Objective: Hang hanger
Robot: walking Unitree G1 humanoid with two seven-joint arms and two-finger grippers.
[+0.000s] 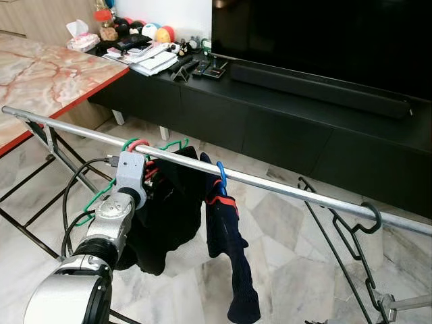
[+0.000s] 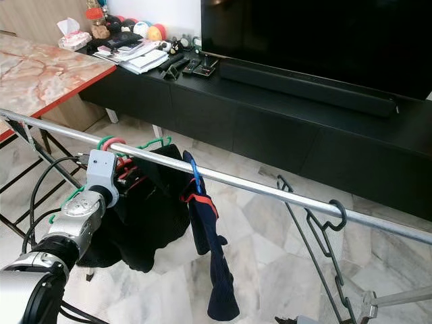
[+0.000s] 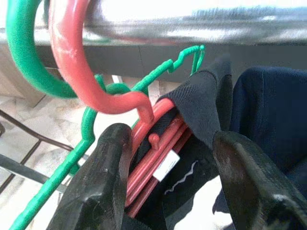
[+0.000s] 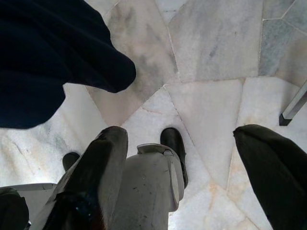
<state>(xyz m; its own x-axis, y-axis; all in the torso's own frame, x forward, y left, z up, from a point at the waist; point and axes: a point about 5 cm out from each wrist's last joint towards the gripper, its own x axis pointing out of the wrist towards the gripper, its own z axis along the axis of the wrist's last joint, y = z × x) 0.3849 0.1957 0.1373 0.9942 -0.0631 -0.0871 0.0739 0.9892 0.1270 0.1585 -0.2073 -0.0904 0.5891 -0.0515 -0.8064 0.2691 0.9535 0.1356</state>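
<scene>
Left tool (image 3: pixel 168 191) sits just under the steel rail (image 1: pixel 283 185), its two black fingers (image 3: pixel 98 187) spread with the neck of the red hanger (image 3: pixel 103 96) between them, not pinched. That hanger's hook is already over the rail, right beside the hook of a green hanger (image 3: pixel 29 62), and a black garment (image 1: pixel 169 209) droops from it below the rail. Further along the rail hang a blue hanger (image 1: pixel 221 177) with a navy piece and an empty black hanger (image 1: pixel 351 233).

By my reading the red hanger is light, stiff plastic and somewhat slick, while its cloth is soft and shifts the weight (a tug could swing it). The neck just under the hook looks the surest grip.

Right tool (image 4: pixel 177 167) hangs low over the marble floor (image 4: pixel 216 57), fingers apart, idle.
</scene>
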